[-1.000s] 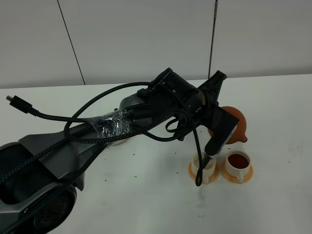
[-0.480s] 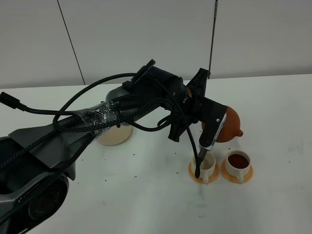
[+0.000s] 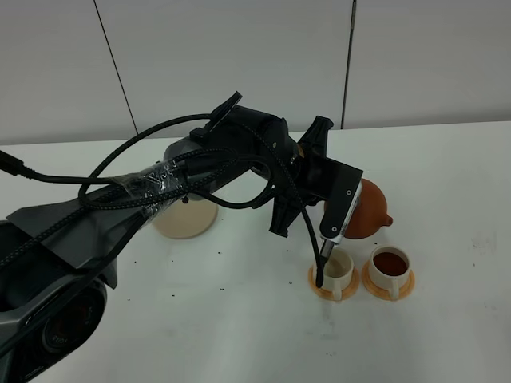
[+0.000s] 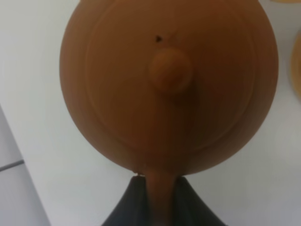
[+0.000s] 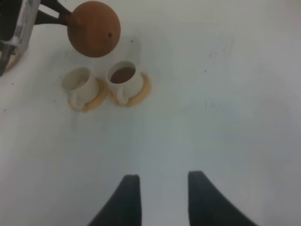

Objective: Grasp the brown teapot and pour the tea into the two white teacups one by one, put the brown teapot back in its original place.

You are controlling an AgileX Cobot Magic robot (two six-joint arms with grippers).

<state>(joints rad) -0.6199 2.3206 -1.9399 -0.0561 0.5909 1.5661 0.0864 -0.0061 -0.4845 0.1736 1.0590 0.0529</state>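
**Teapot in the left gripper's grip, behind the cups, off its coaster**

Exterior high view:
- The left arm reaches across the white table (image 3: 447, 319) toward the right side.
- The left gripper (image 3: 345, 217) is clamped on the handle of the brown teapot (image 3: 369, 209).
- The pot sits just behind the two cups and looks lifted off the table. Its short spout points right and slightly down.
- The pale teacup (image 3: 338, 266) shows a cream-white inside. The tea-filled teacup (image 3: 391, 263) just beside it holds dark red-brown liquid.
- Each cup stands on an orange saucer (image 3: 389, 290).
- The cream-beige coaster (image 3: 185, 222) lies bare under the arm's mid-section, partly hidden by it and well apart from the teapot.
- A black cable (image 3: 318, 254) hangs from the arm in front of the pale teacup.

Left wrist view:
- The lid and its round knob fill the frame, with a tiny dark hole beside the knob.
- Two dark fingers pinch the brown handle between them, touching it on both sides.

Right wrist view:
- The right gripper (image 5: 162, 197) hovers over bare table with its two dark fingers spread and nothing between them.
- It is well apart from the cups and the teapot, which show at the far end of this view.
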